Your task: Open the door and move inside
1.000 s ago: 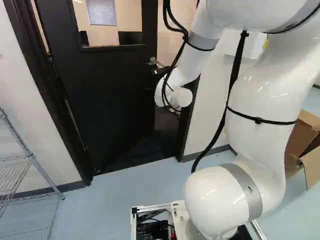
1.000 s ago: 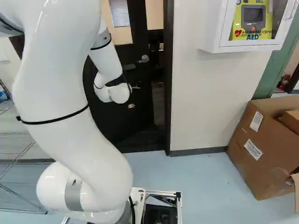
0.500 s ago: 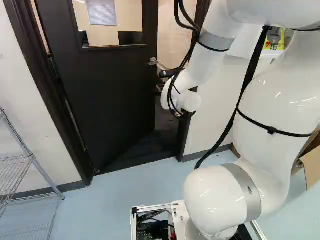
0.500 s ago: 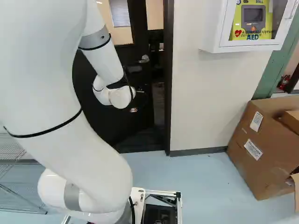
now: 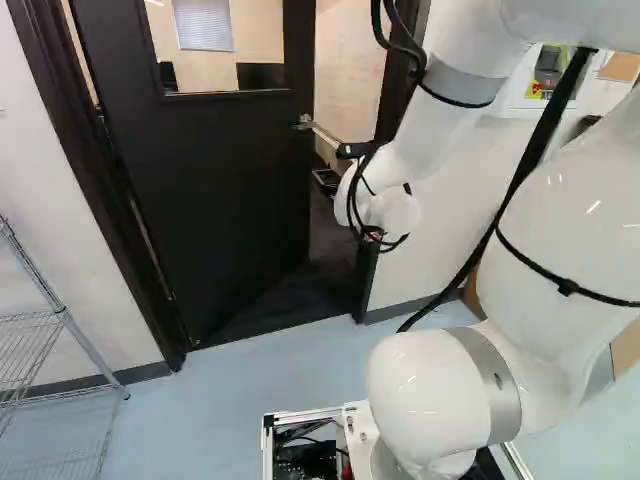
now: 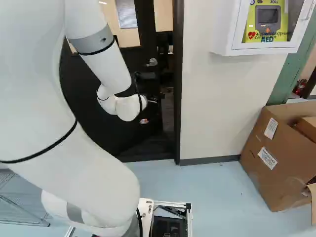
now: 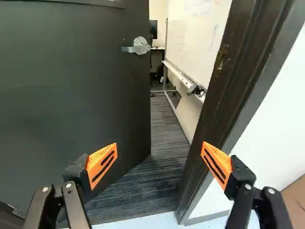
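Note:
In the right base view, a small part of my gripper (image 6: pixel 143 121) shows past the white wrist, in front of the doorway. The wrist view shows the gripper (image 7: pixel 159 148) open and empty, one orange-padded finger before the dark door (image 7: pixel 71 90), the other before the door frame (image 7: pixel 228 86). Between and beyond them lies the gap with dark carpet (image 7: pixel 164 124). The door (image 5: pixel 215 180) stands ajar, swung inward, hinged at the left of the left base view. Its silver lever handle (image 7: pixel 138 46) is ahead of the gripper, higher on the door, untouched.
Inside the room a whiteboard (image 7: pixel 198 36) on a wheeled stand lines the side by the frame. A wire rack (image 5: pixel 62 315) stands left of the doorway. Right of it are a wall-mounted AED cabinet (image 6: pixel 266 24) and a cardboard box (image 6: pixel 276 153).
The arm's wrist has moved to the right in both base views, off the door panel toward the gap and frame. Base and door show no shift.

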